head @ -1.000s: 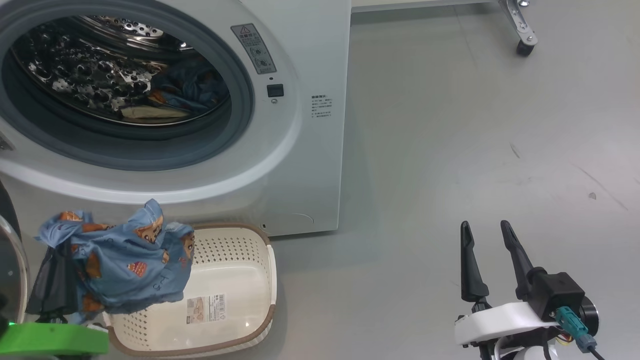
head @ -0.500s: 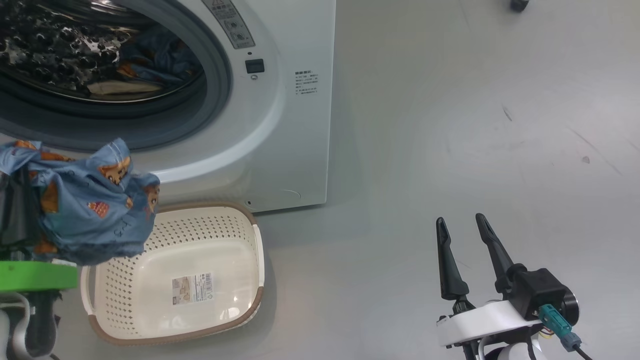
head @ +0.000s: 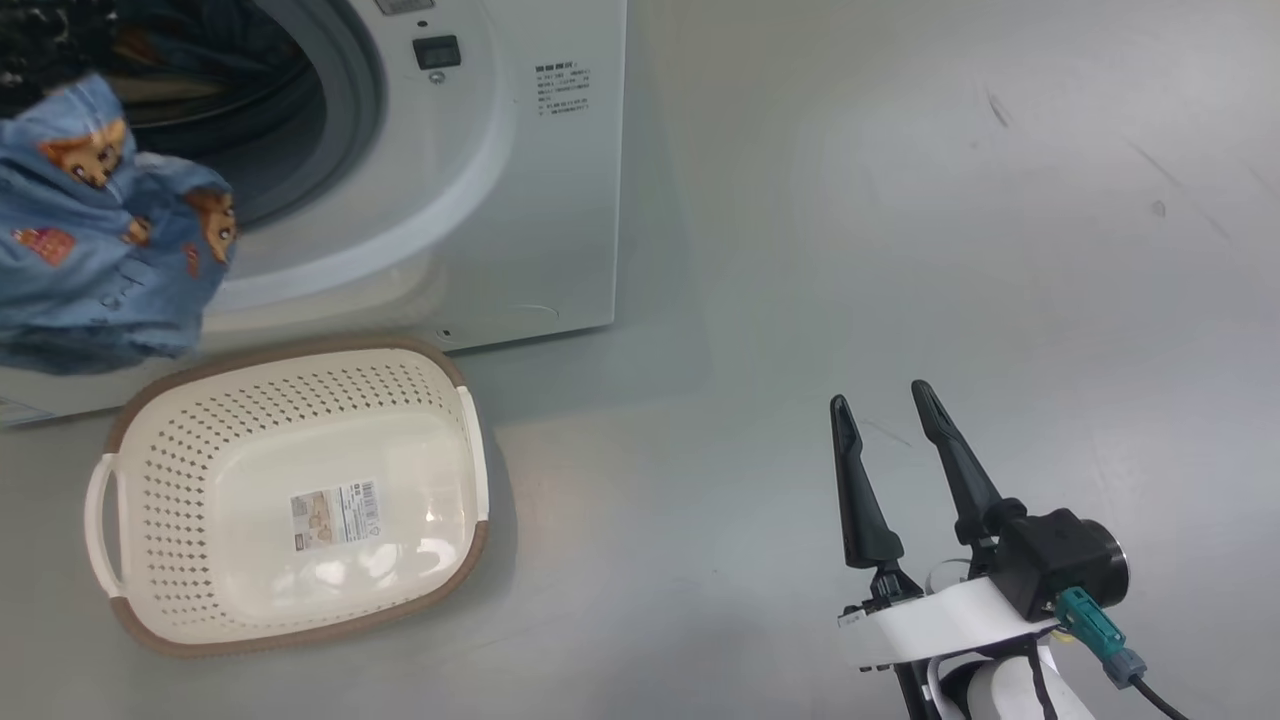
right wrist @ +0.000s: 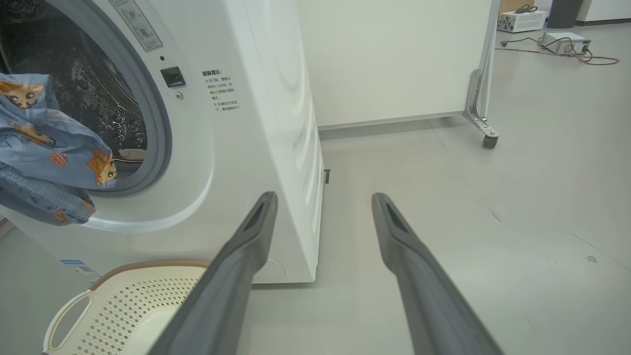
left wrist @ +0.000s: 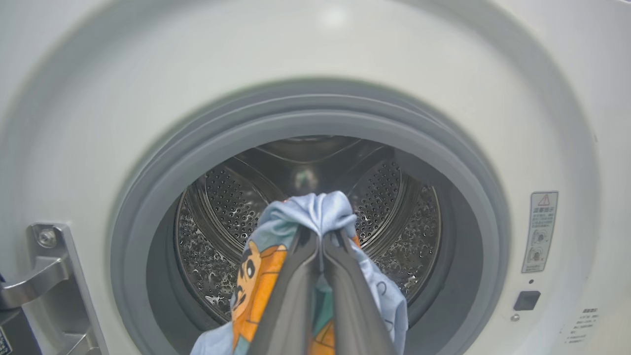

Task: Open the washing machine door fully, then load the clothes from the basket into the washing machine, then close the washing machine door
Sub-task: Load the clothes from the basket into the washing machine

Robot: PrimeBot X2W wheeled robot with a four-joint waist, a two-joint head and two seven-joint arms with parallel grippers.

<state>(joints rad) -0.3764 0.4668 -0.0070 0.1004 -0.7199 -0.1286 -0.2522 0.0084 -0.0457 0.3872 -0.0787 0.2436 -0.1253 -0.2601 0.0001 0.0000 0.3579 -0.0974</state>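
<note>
Observation, loading step. The left pincer (left wrist: pixel 320 236) is clamped on a bunched fold of the clothes (head: pixel 95 230), its two fingers pressed together with blue cloth welling up over the tips. The bundle hangs at the mouth of the washing machine (head: pixel 540 190), in front of the grey gasket (left wrist: pixel 162 192) and the steel drum (left wrist: pixel 231 197), not yet inside. It is above the basket (head: pixel 280 500) and clear of it.

Handling, judged: the fabric is light, soft and limp. It drapes below the grip in loose folds and has no stiffness to steer by. A pinch on a gathered crest, as here, looks adequate. The trailing tail is likely to drag over the gasket lip unless carried well in before release. Not fragile; slip is unlikely with this much cloth between the fingers.

The right pincer (head: pixel 878 393) rests low over the floor (head: pixel 900 200), fingers spread wide, holding nothing.

Counts:
- washing machine: one, opening uncovered, one metal hinge bracket (left wrist: pixel 44 266) at its side
- basket: one, on the floor just before the machine, bare except for one label sticker (head: pixel 335 515)
- clothes: one held bundle; single garment or several cannot be told; some blue and beige clothes already in the drum
- pincers: two
</note>
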